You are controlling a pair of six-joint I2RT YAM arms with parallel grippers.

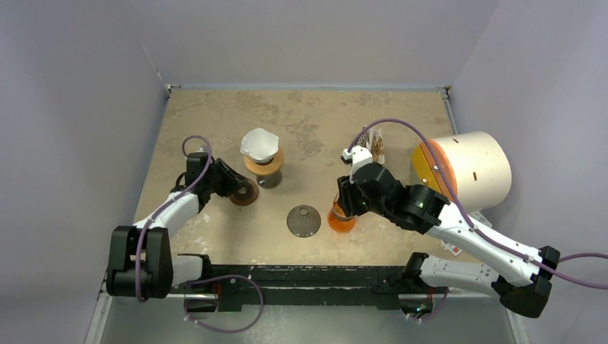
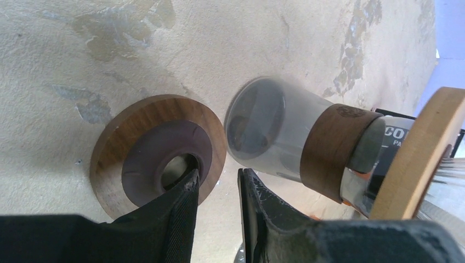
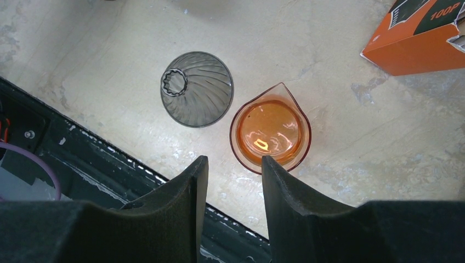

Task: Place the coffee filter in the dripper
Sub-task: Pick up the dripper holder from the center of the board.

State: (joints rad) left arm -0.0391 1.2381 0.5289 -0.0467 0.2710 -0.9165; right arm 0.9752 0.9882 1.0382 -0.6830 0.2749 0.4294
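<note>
The white paper coffee filter (image 1: 259, 143) stands open in a wooden ring on a glass carafe (image 1: 265, 172). The carafe's glass body (image 2: 263, 126) shows in the left wrist view. A grey ribbed dripper cone (image 1: 304, 220) lies mouth-down on the table and also shows in the right wrist view (image 3: 197, 90). My left gripper (image 1: 233, 188) is slightly open at a wooden ring with a dark centre (image 2: 159, 153). One finger is over the ring's hole and the other just outside its rim, with a gap showing. My right gripper (image 3: 234, 161) is open and empty above the orange glass pitcher (image 3: 270, 129).
An orange filter box (image 3: 422, 38) stands behind the right arm. A large white cylinder with an orange lid (image 1: 466, 172) lies at the right. The black base rail (image 1: 315, 276) runs along the near table edge. Grey walls close in the sides and back.
</note>
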